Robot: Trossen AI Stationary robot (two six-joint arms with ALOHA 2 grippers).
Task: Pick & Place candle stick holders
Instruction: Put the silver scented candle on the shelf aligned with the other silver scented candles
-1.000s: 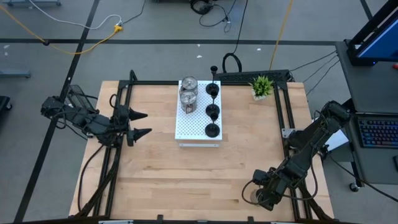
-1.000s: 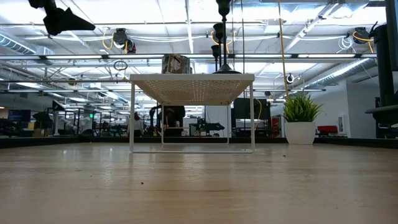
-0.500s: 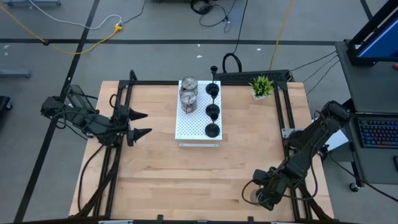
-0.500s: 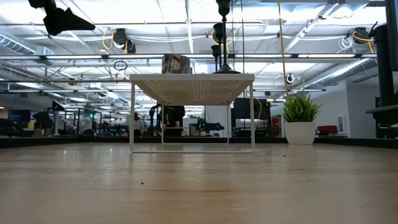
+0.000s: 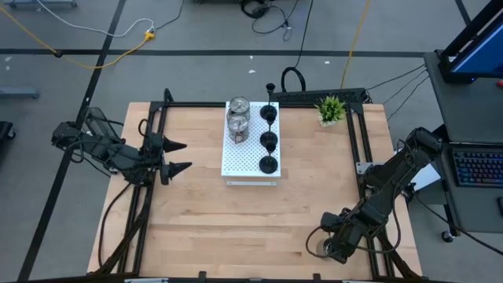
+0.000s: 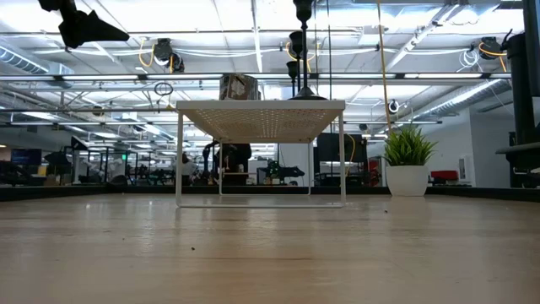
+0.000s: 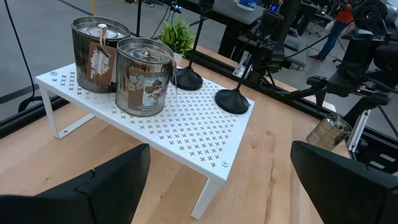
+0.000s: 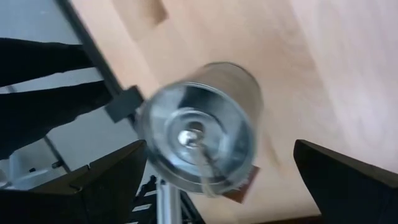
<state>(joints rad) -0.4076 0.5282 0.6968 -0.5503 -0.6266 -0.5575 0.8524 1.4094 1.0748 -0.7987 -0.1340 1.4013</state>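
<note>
Fingers of my right gripper are standing apart, hovering directly over a silver holder. I'm seeing my left gripper spread too, waiting well away from it.

You have a white perforated metal rack standing on thin legs at the far middle of the light wooden bench. A small green potted plant in a white pot sits near the bench's far right corner, well apart from the rack.

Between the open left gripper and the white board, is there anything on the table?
No. In the high view, only bare wood lies between the left gripper and the white board.
</note>
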